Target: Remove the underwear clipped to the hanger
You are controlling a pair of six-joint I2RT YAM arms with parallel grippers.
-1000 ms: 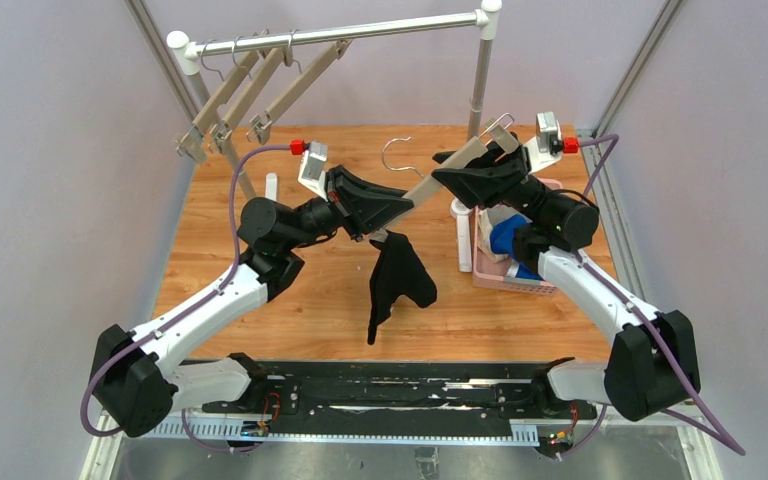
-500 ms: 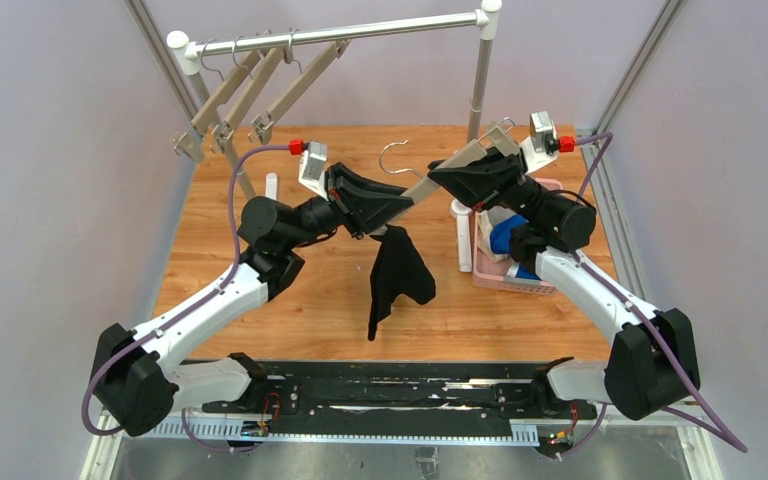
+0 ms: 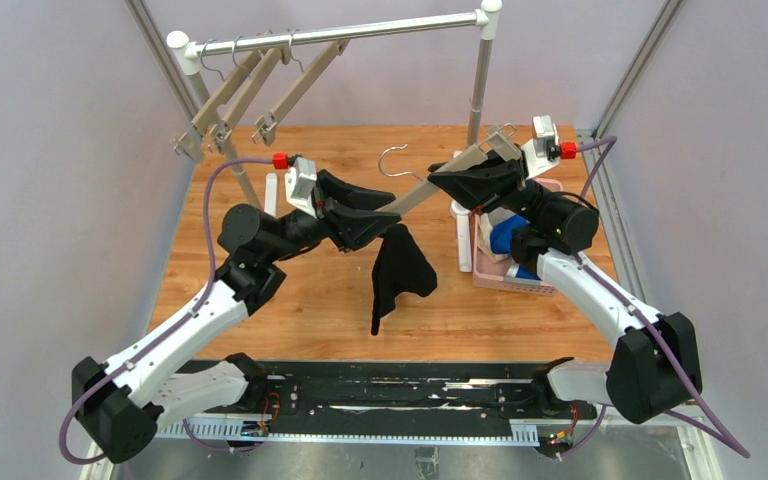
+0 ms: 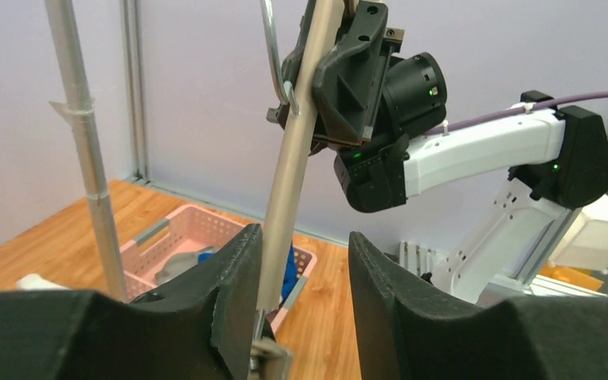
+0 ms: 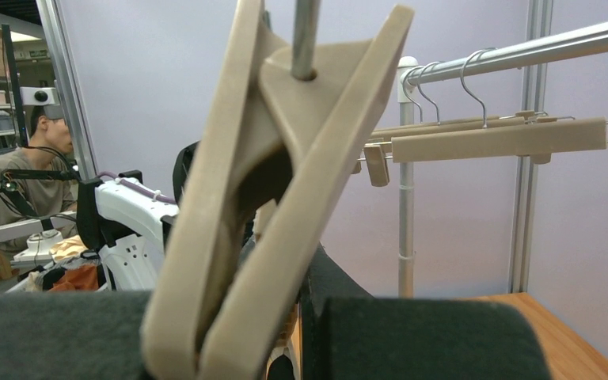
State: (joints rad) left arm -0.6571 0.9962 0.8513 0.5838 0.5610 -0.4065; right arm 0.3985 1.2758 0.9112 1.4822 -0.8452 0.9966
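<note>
Underwear [image 3: 397, 270], black, is still hanging from the hanger [image 3: 430, 187]. The left gripper [image 4: 301, 245], fingers spread around it, is drawing back leftward. The right gripper [image 3: 447, 181] is clamping the hanger's far end.

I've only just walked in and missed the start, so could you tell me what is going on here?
The right gripper is clamped on one end of a clip hanger, holding it above the table. The left gripper sits open around the hanger near its other end, where the black briefs hang. Some blue cloth lies in the pink basket.
</note>
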